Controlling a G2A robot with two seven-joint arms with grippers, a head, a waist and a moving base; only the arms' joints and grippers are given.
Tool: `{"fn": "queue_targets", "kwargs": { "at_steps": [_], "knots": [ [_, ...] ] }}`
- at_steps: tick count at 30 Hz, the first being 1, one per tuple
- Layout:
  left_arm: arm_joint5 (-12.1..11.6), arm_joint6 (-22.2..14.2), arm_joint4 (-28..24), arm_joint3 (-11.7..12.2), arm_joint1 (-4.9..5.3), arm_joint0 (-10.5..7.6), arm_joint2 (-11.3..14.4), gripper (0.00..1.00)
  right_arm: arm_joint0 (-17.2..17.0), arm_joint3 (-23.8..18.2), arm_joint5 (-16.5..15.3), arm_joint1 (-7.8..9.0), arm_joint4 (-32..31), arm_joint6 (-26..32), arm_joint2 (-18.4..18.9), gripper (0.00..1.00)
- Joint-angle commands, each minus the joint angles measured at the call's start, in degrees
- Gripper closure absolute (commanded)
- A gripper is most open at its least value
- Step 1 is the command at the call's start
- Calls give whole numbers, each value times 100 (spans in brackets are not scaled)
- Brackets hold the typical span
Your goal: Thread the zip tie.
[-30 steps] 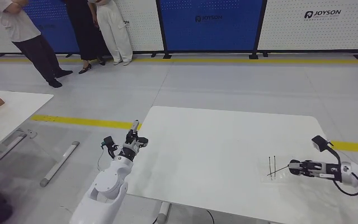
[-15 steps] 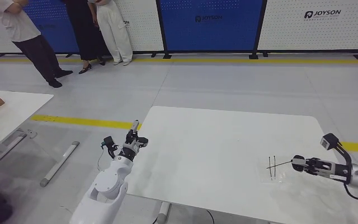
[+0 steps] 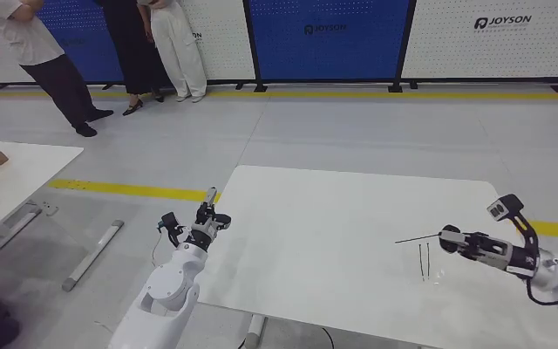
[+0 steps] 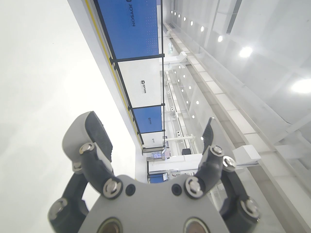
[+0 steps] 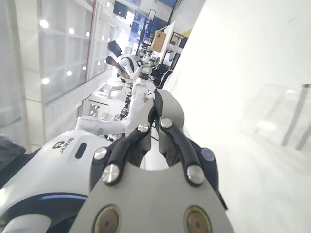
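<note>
- The right end effector (image 3: 442,236) sits over the right side of the white surface (image 3: 331,227). Its fingers are clenched on one end of a thin black zip tie (image 3: 417,238).
- The zip tie sticks out from the fingertips as a straight line, nearly level across the top view. Its free end points toward the middle of the surface.
- In the right wrist view the right end effector (image 5: 155,105) shows both fingers (image 5: 170,107) pressed together, with no gap between the pads.
- Two loose ties (image 3: 420,256) lie flat on the surface just beside the right end effector, on the side nearer the robot. They are parallel and close together, running crosswise to the held zip tie and not touching it.
- The right wrist view shows the same two loose ties (image 5: 294,115) as blurred grey strips. They lie on what seems to be a clear plastic sleeve (image 5: 274,103) spread on the surface — its outline is faint.
- The left end effector (image 3: 209,205) is at the left edge of the surface, well apart from the ties, with its fingers pointing away from the robot.
- In the left wrist view the left end effector (image 4: 153,127) is released — the two ribbed pads (image 4: 98,132) stand wide apart with nothing between them, and the bare surface (image 4: 36,61) lies alongside.
</note>
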Motion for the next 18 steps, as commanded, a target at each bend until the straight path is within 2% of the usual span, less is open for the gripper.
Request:
{"fn": "queue_targets", "kwargs": {
  "at_steps": [1,12,15,18],
  "knots": [
    [0,0,0,0,0,0,0,0,169,-13,461,-60,-34,70,-275,100],
    [0,0,0,0,0,0,0,0,169,-13,461,-60,-34,70,-275,100],
    [-4,-6,3,-3,-3,-12,12,0,38,-85,446,-85,105,-348,-241,100],
    [-38,-142,119,-92,-12,-21,121,0,-161,-157,251,-134,301,-851,-233,100]
  ]
}}
